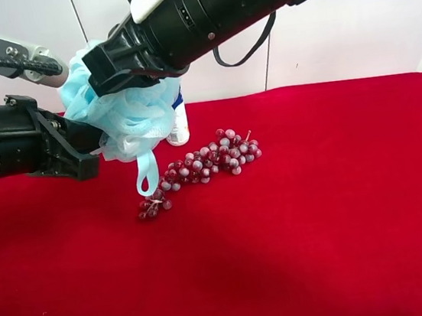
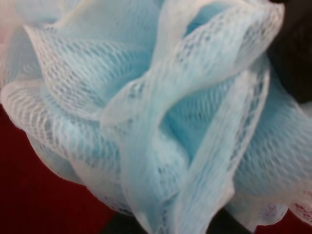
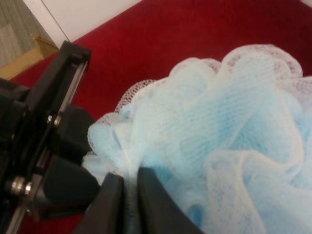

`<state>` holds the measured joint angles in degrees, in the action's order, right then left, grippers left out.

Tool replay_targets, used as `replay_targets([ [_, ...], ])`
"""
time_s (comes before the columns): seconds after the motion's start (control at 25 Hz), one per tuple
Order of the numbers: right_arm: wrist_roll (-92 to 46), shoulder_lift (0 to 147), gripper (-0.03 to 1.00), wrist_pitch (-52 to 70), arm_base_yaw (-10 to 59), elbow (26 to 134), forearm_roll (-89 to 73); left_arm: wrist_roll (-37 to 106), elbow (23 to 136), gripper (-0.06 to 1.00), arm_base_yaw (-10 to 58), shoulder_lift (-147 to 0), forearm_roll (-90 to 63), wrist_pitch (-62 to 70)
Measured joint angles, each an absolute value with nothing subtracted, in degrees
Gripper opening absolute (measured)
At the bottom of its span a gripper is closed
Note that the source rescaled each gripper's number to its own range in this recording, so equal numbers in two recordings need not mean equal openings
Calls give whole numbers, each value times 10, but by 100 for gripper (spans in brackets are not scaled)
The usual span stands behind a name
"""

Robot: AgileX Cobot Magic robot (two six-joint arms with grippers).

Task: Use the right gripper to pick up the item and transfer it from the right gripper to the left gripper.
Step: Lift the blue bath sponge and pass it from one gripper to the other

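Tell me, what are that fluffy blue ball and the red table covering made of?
The blue ball looks like gathered synthetic netting, probably nylon or similar plastic: the left wrist view shows an open diamond mesh, slightly sheer, bunched in ruffles. The red covering looks like a velvety cloth: matte, soft uneven shading with no hard glare. The exact fibre cannot be told.
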<state>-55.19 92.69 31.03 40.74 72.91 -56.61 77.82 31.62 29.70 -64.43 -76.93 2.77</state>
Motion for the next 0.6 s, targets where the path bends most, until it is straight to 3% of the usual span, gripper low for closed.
replay_targets([
  [0.6, -550, 927, 0, 297, 407, 729, -567, 778, 316, 0, 297, -644, -771, 28],
])
